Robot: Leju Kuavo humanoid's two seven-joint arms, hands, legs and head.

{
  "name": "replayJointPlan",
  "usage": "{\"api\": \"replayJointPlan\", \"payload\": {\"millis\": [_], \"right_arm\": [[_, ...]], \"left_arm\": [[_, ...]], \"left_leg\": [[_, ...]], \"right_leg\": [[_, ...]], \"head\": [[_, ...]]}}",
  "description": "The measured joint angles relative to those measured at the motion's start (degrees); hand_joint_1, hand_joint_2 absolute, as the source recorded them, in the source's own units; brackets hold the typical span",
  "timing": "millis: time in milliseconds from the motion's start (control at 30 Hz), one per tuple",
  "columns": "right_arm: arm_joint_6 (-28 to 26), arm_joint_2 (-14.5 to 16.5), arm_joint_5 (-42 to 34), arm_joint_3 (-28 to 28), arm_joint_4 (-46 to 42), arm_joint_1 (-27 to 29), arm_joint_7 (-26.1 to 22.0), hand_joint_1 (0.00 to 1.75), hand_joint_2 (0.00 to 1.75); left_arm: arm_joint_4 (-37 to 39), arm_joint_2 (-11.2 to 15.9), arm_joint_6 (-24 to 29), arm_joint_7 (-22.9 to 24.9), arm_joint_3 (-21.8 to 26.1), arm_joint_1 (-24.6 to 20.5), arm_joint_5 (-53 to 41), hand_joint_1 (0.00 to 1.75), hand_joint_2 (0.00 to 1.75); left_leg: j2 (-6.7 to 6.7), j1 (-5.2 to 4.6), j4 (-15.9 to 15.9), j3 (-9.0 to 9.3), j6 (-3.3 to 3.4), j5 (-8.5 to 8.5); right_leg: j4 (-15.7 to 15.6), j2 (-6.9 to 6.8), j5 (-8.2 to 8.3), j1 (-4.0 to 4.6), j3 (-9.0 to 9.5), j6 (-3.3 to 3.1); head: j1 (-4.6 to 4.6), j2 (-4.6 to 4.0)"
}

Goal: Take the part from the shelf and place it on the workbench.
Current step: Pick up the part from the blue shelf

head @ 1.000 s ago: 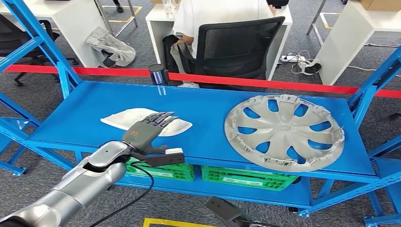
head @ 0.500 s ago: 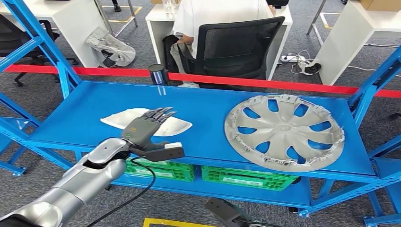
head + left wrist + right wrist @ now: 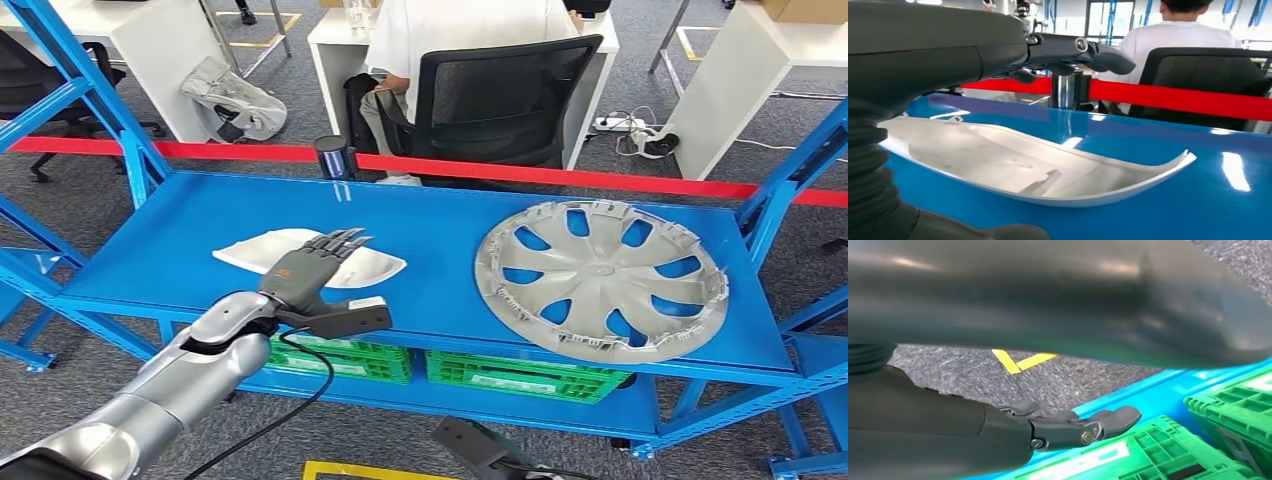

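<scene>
**Operator:** Where was the part when you checked the frame?

**Manual:** You saw the white part [image 3: 310,257], a shallow curved shell, lying on the blue shelf [image 3: 430,250] toward its left end and nearer the front edge than the back. In the left wrist view the white part [image 3: 1038,170] rested hollow side up, one pointed tip raised off the surface.

**Operator:** And the left robot hand?

**Manual:** You found the left robot hand [image 3: 312,268] over the near part of the white part, fingers extended and lying close side by side, pointing toward the back edge. The fingers [image 3: 1088,50] were above the shell with a gap under them; the thumb was below the shell's near rim. Nothing was held. Whether the palm touched the part could not be told.

**Operator:** The right robot hand?

**Manual:** You saw the right robot hand [image 3: 1068,427] hanging low, its fingers lightly curled and close together, holding nothing, above grey floor and beside the green crates [image 3: 1158,455].

**Operator:** What else stood on the shelf?

**Manual:** You noted a grey wheel cover [image 3: 600,278] at the right end, well apart from the white part, reaching the front edge. Behind the back edge ran a red barrier tape [image 3: 560,177], and beyond it a person [image 3: 460,30] sat in a black chair [image 3: 500,100].
</scene>
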Motion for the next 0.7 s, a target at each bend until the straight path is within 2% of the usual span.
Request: {"api": "replayJointPlan", "payload": {"millis": [133, 700], "right_arm": [[0.0, 0.0, 0.6, 0.0, -0.1, 0.0, 0.0, 0.0, 0.0], [0.9, 0.0, 1.6, -1.9, -0.5, -0.3, -0.3, 0.0, 0.0]], "left_arm": [[0.0, 0.0, 0.0, -1.3, 0.8, 0.5, 1.3, 0.0, 0.0], [-2.4, 0.4, -0.9, -3.1, 2.5, 2.3, 2.1, 0.0, 0.0]], "left_leg": [[0.0, 0.0, 0.0, 0.0, 0.0, 0.0], [-0.01, -0.15, 0.1, -0.06, 0.08, -0.06]], "right_leg": [[0.0, 0.0, 0.0, 0.0, 0.0, 0.0], [-0.1, -0.02, 0.06, -0.09, 0.0, 0.1]], "head": [[0.0, 0.0], [0.0, 0.01]]}}
